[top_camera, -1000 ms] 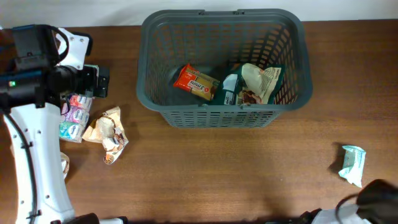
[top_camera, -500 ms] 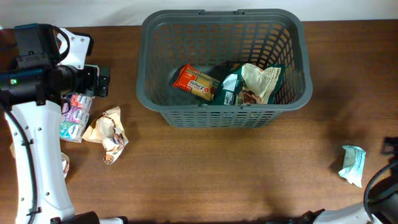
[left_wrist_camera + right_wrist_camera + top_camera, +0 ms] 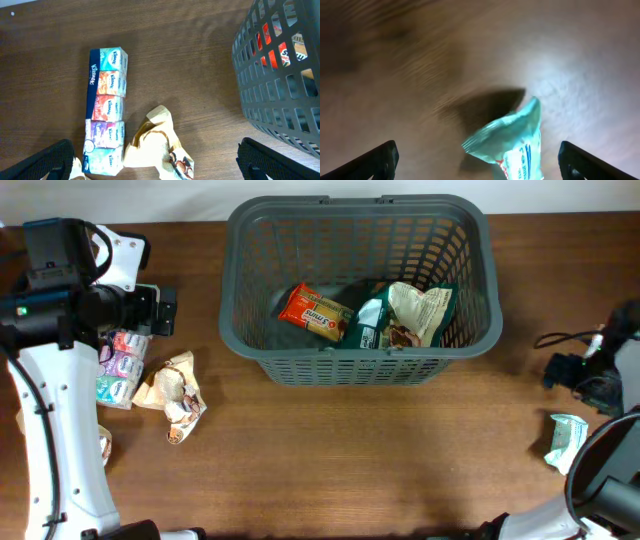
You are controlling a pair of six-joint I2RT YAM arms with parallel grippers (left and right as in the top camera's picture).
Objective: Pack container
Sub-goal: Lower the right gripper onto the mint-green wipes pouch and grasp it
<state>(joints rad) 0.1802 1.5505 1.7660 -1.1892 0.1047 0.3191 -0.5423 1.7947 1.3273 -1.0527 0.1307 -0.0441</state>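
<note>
Position check, right side first: right gripper hangs over the right edge of the brown wooden table, jaws spread wide, nothing between them. Small teal plastic snack packet lies on the wood just on the near side of it, close to the right edge. In the overhead view its long axis runs roughly far-to-near with a slight tilt. The right wrist view is blurred, but it shows the packet's upper end under the gap between the two fingers and a little toward the right-hand one. The rest of it runs off the bottom of that view. Judgement: this arm is much the nearer to the packet, and the coming move needs a short drop with the jaws set across the packet's narrow width. Large dark grey slotted plastic basket, the container, sits at the far middle of the table, to the left of the right gripper and well apart from it. It already holds an orange biscuit packet and a green-and-cream crumpled bag. Left gripper, also spread and empty, hovers near the left edge. Below it lie a multicoloured strip pack of pocket tissues and, just beside that, a crumpled beige wrapper. The container stands well to their right.
</note>
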